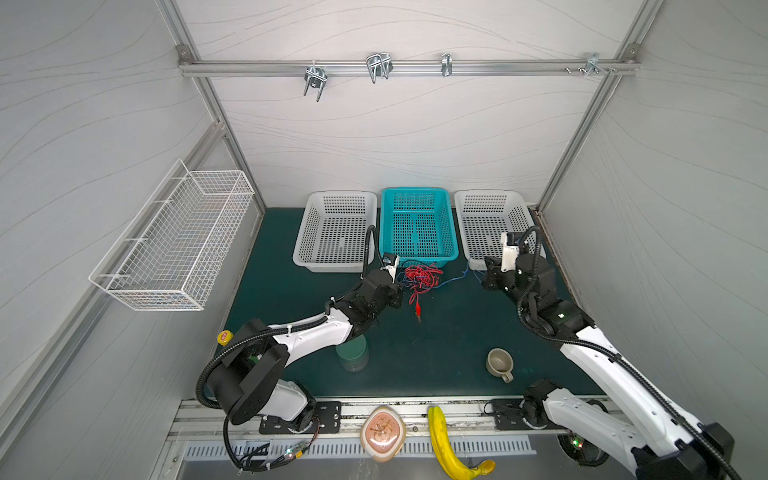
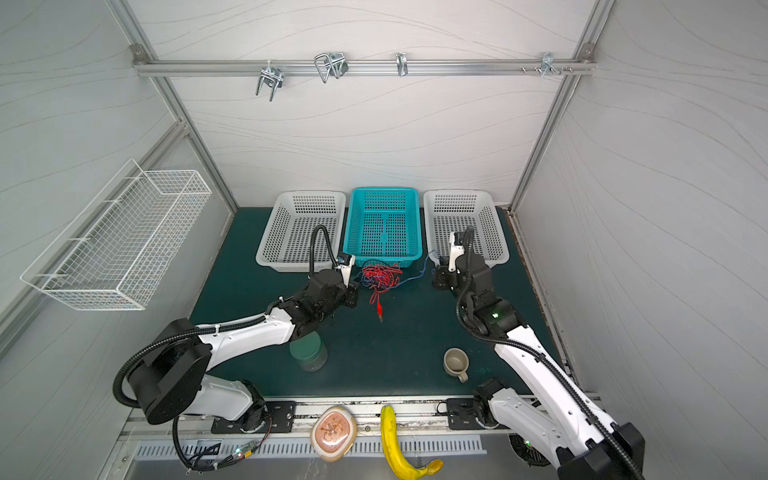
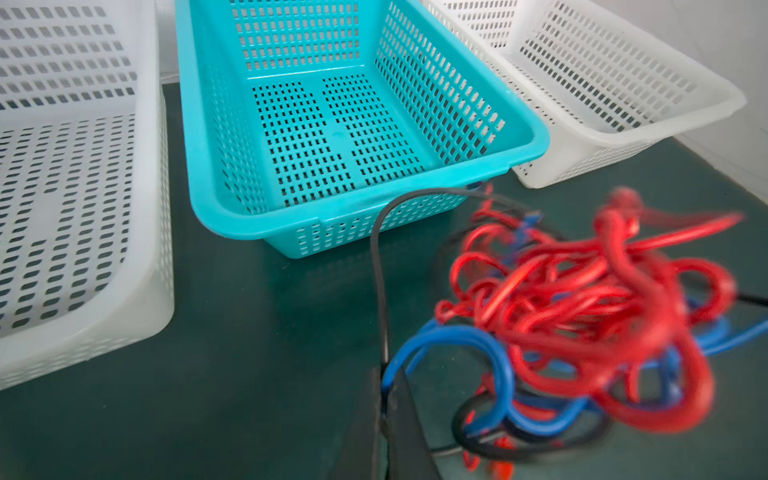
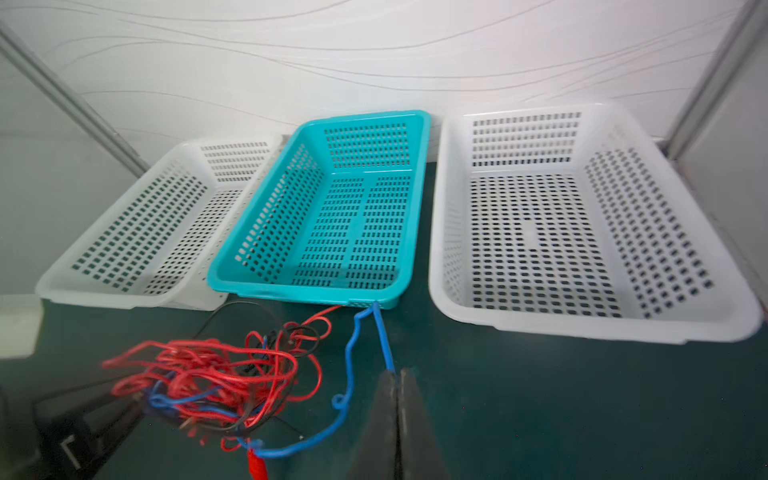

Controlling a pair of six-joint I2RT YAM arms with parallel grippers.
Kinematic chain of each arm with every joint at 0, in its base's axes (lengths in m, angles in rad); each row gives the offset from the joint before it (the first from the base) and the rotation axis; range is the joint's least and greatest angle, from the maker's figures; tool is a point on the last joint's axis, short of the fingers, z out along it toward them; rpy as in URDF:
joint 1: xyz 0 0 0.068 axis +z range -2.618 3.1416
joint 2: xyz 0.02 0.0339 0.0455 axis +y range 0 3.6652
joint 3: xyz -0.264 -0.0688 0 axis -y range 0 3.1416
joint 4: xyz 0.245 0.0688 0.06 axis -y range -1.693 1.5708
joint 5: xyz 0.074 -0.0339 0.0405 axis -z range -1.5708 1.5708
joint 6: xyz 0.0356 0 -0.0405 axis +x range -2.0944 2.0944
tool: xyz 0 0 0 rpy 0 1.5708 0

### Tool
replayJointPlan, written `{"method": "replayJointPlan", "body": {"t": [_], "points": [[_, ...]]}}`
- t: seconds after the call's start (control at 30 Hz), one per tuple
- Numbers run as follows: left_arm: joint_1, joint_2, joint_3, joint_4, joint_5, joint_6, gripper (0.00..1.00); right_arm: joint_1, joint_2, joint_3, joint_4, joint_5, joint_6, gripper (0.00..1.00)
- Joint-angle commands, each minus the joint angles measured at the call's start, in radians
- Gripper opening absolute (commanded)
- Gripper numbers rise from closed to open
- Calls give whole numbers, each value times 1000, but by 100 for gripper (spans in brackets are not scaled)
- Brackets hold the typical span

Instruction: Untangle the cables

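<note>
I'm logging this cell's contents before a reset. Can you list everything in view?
cables: one tangle, red, blue and black, on the mat in front of the teal basket
teal basket: 1, teal, back middle
white baskets: 2, white, either side of it
wire basket: 1, white, left wall
hooks: 4, silver, back-wall rail
container: 1, green, partly under the left arm
mug: 1, beige, front right of the mat
banana: 1, yellow, front ledge
rounded object: 1, beige and pink, beside the banana; unclear what
button: 1, yellow and red, by the left arm
left gripper: 1, black, shut on cables at the tangle's edge
right gripper: 1, black, shut on a blue strand
</note>
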Motion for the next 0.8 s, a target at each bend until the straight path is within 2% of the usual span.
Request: {"method": "replayJointPlan", "body": {"t": [0.0, 0.27, 0.47, 0.77], "points": [[5, 1, 1, -34, -63, 12, 0, -40, -77, 2, -22, 93, 5, 0], [5, -7, 4, -74, -96, 25, 0, -67, -162, 4, -75, 106, -35, 0], [5, -18, 27, -169, -194, 43, 0, -69, -178, 67, -170, 330, -31, 0], [6, -2, 51, -270, -286, 52, 0, -80, -181, 100, -191, 413, -62, 0]]}}
